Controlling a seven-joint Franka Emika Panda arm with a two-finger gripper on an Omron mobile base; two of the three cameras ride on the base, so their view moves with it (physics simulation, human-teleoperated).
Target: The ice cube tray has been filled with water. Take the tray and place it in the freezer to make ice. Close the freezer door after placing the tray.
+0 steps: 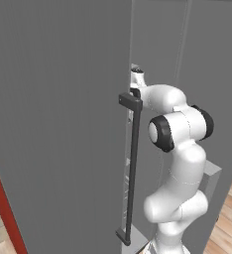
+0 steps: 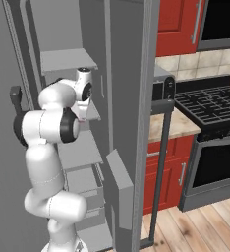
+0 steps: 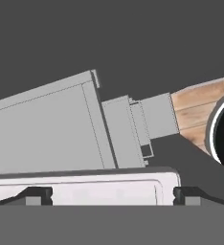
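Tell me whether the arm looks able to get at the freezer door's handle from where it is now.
Probably not directly: the end effector sits open inside the freezer over the ice cube tray, and the open freezer door stands between it and the handle.

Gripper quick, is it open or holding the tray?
Gripper: jaws open wide, one on each side of the ice cube tray, which lies between them on a freezer shelf; not gripped.

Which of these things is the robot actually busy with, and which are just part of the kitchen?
Part of the job:
- ice cube tray, lying between the open gripper fingertips
- freezer, arm reaching onto its shelves
- freezer door, standing open

Just kitchen:
- stove
- red cupboards
- counter
- wood floor
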